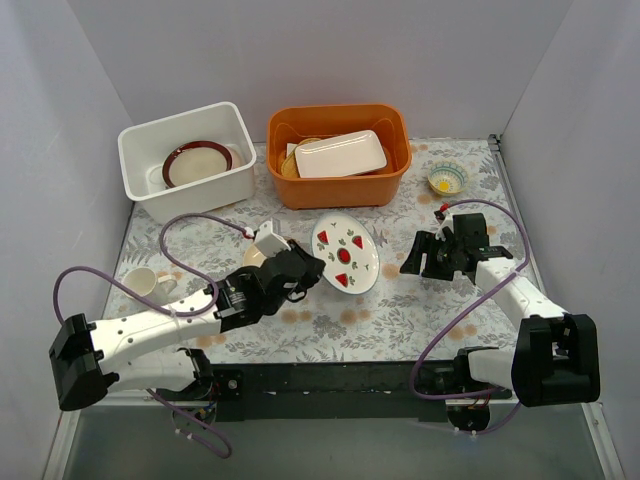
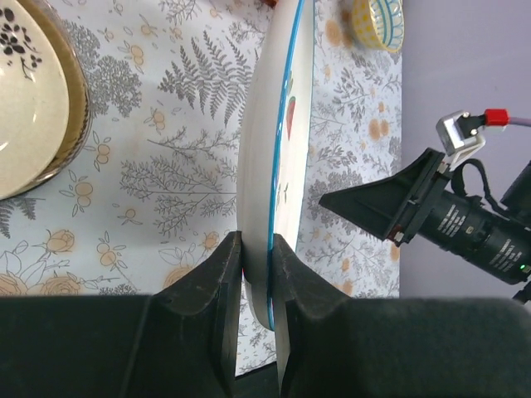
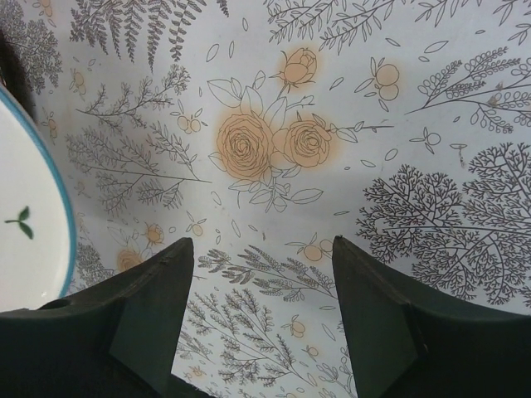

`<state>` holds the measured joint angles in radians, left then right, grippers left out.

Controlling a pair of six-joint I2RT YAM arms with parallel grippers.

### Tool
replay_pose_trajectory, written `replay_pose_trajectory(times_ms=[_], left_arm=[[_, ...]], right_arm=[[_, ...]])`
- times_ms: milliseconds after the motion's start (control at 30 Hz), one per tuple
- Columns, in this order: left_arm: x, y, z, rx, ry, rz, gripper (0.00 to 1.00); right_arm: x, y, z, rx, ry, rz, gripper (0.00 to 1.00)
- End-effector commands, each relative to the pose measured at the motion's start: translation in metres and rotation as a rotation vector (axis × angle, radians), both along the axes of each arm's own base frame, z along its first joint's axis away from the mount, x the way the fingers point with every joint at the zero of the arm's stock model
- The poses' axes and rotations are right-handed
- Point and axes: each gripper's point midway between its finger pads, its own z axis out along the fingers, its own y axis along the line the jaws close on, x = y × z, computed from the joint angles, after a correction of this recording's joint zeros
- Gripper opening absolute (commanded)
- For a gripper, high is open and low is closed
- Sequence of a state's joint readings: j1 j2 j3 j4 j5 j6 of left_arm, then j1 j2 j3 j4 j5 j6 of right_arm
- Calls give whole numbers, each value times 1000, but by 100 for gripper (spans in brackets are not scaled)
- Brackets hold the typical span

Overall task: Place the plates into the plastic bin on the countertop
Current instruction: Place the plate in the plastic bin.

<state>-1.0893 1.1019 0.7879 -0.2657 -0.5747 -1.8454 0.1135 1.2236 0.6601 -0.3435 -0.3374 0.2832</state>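
There it is, the left end effector (image 2: 257,247) is clamped on the white plate (image 2: 264,141), one finger pressed to each face of its near rim. From the left wrist the plate stands edge-on: glossy white, with a thin blue line running round the rim and red marks on its face. From above it reads as a tilted oval over the middle of the worktop (image 1: 400,312), with red wedge marks ringed round a red centre spot, in front of the orange tub (image 1: 385,187). The right end effector (image 3: 261,249) hangs over the fern print just right of that plate, fingers well apart, nothing between them. Back left, the plastic bin (image 1: 140,142) holds a dark-rimmed plate (image 1: 197,163) with a cream middle.
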Motion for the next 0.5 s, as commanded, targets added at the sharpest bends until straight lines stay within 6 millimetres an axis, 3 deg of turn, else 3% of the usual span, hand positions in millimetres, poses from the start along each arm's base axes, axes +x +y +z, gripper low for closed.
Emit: replay_pose_trajectory(times_ms=[0,167,400,467], left_arm=[[19,9,88,-173,-142,56,0],[33,18,116,-183,-184,58,0],[72,39,145,-151,-217,50,0],[80,36,148,-135,-210,19,0]], right_arm=[[8,3,13,15,-41,9,75],[6,4,8,21,-29,16,75],[4,5,3,23,-17,26,75],[3,5,1,23,-12,27,75]])
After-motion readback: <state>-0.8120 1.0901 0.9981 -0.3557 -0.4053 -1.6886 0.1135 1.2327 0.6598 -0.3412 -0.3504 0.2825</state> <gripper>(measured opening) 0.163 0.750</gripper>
